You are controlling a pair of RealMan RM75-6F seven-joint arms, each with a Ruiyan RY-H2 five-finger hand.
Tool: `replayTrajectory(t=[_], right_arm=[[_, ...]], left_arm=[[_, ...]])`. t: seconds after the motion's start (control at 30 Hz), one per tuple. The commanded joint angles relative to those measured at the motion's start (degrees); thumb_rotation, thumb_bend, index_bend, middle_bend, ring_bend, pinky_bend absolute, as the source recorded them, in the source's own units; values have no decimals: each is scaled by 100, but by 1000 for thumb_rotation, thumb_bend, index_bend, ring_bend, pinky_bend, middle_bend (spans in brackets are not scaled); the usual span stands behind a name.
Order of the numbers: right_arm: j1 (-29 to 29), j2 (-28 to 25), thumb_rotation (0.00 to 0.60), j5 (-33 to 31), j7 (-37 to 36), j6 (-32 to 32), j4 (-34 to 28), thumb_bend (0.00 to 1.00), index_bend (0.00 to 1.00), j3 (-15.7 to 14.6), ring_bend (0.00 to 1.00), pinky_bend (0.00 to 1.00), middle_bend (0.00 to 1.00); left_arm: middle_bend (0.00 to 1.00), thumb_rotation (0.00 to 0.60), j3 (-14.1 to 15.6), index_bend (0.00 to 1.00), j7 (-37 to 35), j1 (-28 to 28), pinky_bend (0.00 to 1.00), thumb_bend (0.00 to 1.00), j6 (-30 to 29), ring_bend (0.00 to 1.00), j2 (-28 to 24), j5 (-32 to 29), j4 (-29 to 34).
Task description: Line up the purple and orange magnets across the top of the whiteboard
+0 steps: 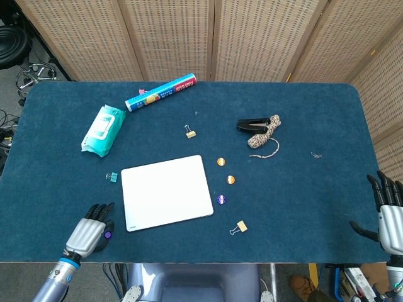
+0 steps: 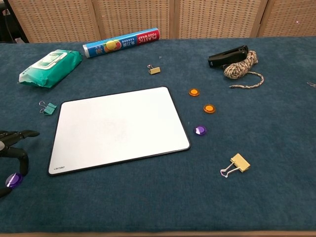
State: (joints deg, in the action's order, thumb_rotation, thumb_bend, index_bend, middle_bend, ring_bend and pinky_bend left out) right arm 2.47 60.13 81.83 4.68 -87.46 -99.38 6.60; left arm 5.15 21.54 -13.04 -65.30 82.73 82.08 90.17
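Note:
The whiteboard (image 1: 167,192) (image 2: 118,128) lies flat at the table's near middle. To its right sit two orange magnets (image 1: 221,162) (image 1: 231,179) (image 2: 194,92) (image 2: 209,108) and a purple magnet (image 1: 221,199) (image 2: 200,130). A second purple magnet (image 1: 107,234) (image 2: 13,179) lies on the cloth left of the board's near corner. My left hand (image 1: 87,231) (image 2: 14,148) is right beside it, with one curled fingertip at the magnet's edge and another finger stretched out above. I cannot tell whether the magnet is pinched. My right hand (image 1: 390,214) hovers with fingers spread at the table's right edge, far from the magnets.
A wipes pack (image 1: 102,129), a plastic wrap roll (image 1: 160,92), a teal clip (image 1: 112,177), gold binder clips (image 1: 190,132) (image 1: 238,228), a black stapler (image 1: 250,124) and a coil of rope (image 1: 266,132) lie around the board. The near table edge is close to my left hand.

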Motion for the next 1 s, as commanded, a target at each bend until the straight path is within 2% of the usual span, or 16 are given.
replayTrajectory(t=[0.03, 0.37, 0.43, 0.67, 0.8, 1.0], right_arm=[[2, 2, 600, -5, 6, 8, 0, 0, 0, -2, 0, 0, 0], [5, 5, 600, -24, 23, 27, 4, 0, 0, -5, 0, 0, 0], [15, 13, 600, -33, 37, 52, 9, 0, 0, -9, 0, 0, 0], [35, 40, 600, -82, 65, 101, 31, 0, 0, -4, 0, 0, 0], [51, 57, 600, -110, 74, 137, 52, 0, 0, 0, 0, 0, 0], [73, 94, 600, -138, 58, 163, 100, 0, 0, 16, 0, 0, 0]], left_arm=[[0, 600, -15, 545, -4, -9, 0, 345, -17, 0, -14, -10, 16], [0, 600, -225, 547, -263, -147, 0, 345, -76, 0, -278, -30, 252], [0, 600, -419, 547, -192, -248, 0, 345, -167, 0, -388, -23, 406], [0, 600, -1057, 549, -51, -726, 0, 345, 99, 0, -523, -502, 800], [0, 600, -1316, 551, 106, -1020, 0, 345, 371, 0, -436, -907, 740], [0, 600, -1493, 555, 355, -1330, 0, 345, 570, 0, -123, -1357, 382]])
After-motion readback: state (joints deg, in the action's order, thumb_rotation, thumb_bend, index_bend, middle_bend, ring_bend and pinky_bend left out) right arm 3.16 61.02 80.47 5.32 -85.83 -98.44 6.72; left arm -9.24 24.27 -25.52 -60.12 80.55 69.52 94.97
